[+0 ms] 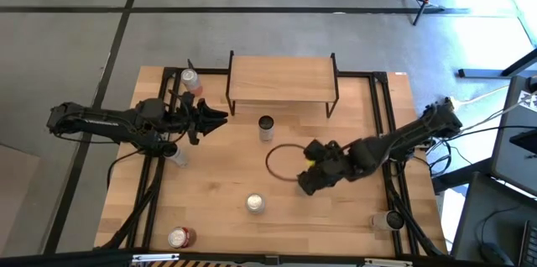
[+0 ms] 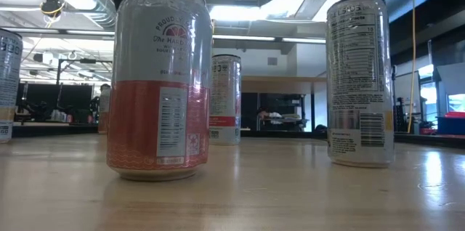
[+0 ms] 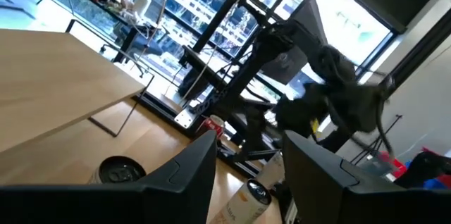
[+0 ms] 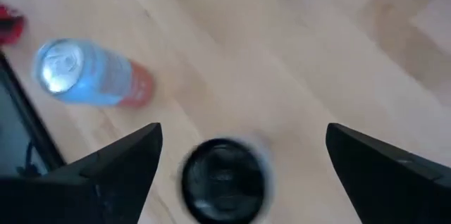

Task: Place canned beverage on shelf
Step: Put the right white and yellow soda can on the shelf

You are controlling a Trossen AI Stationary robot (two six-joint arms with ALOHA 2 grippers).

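Note:
The shelf (image 1: 281,81), a light wooden board on thin black legs, stands at the table's far middle; it also shows in the left wrist view (image 3: 56,97). A dark-topped can (image 1: 266,126) stands upright just in front of it. My left gripper (image 1: 220,118) is open and empty, left of that can and pointing toward it. My right gripper (image 1: 306,181) is wide open above the table's middle right. In the right wrist view a dark-topped can (image 4: 224,180) stands between its fingers (image 4: 120,168), apart from them.
Other cans stand about: far left (image 1: 190,78), by the left arm (image 1: 176,154), front middle (image 1: 255,204), front left (image 1: 180,238), front right (image 1: 393,219). A dark cable loop sticks out from my right gripper. Black frame rails (image 1: 382,124) run along the sides.

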